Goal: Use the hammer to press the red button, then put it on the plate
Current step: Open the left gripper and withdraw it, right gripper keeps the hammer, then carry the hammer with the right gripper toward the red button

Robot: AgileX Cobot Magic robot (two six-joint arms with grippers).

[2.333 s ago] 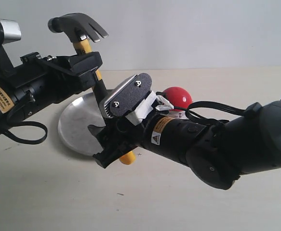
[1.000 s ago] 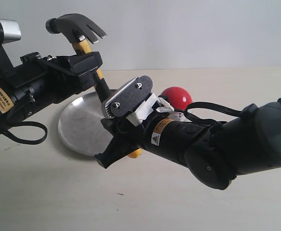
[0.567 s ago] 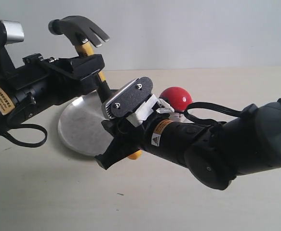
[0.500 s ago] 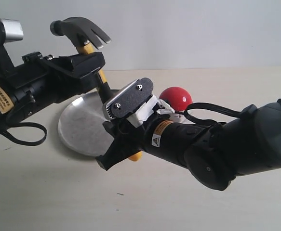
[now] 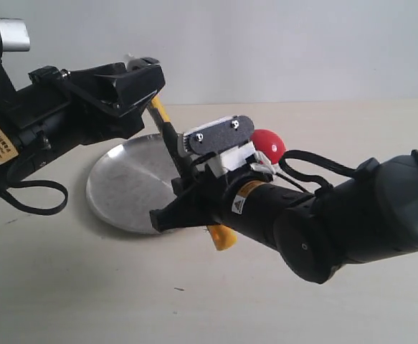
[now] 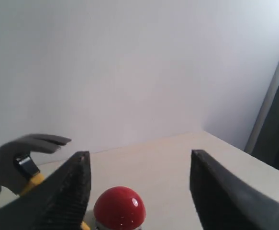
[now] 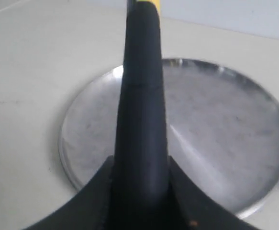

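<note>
My right gripper (image 5: 168,213) (image 7: 141,178) is shut on the hammer's black handle (image 7: 142,100), holding it tilted above the silver plate (image 5: 122,188) (image 7: 216,129). The hammer (image 5: 170,137) shows its yellow neck and its yellow end low by the right wrist. In the exterior view its head is hidden behind my left gripper (image 5: 140,75). The left wrist view shows the hammer head (image 6: 16,158) outside one finger. My left gripper (image 6: 140,156) is open, and the red button (image 6: 119,209) (image 5: 270,142) lies on the table beyond its gap.
A pale table (image 5: 87,287) carries the plate and the button. The two arms crowd together over the plate's right side. A plain light wall (image 5: 302,43) stands behind.
The right gripper has shifted right and swung the hammer's yellow end rightward. The hammer head has dropped from clear view to behind the left gripper, which has risen slightly.
</note>
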